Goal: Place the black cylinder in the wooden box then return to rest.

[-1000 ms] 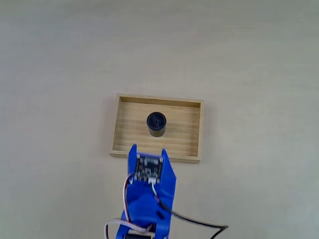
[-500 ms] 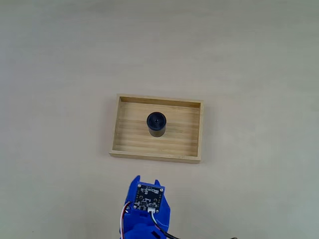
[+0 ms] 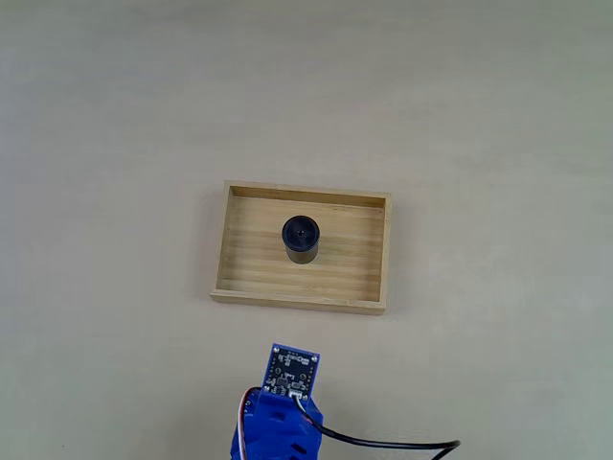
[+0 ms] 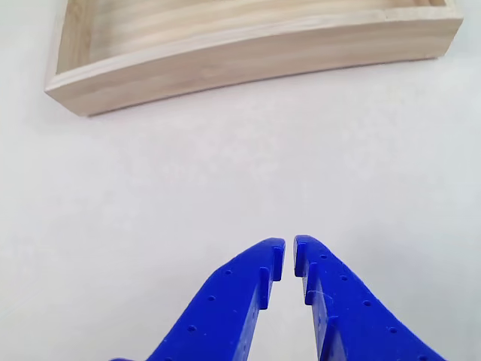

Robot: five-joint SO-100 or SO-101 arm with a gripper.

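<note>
The black cylinder (image 3: 300, 238) stands upright in the middle of the wooden box (image 3: 239, 230), which lies at the centre of the table in the fixed view. The blue arm (image 3: 280, 412) sits at the bottom edge of that view, well below the box and apart from it. In the other view my blue gripper (image 4: 289, 251) is shut with nothing between its fingertips, hovering over bare table. The box's near wall (image 4: 248, 64) runs across the top of that view.
A black cable (image 3: 393, 444) trails right from the arm along the bottom edge of the fixed view. The pale table (image 3: 498, 144) spreads bare on all sides of the box.
The arm has pulled back from the box's near edge toward the bottom of the fixed view. The cylinder and the box have stayed in place.
</note>
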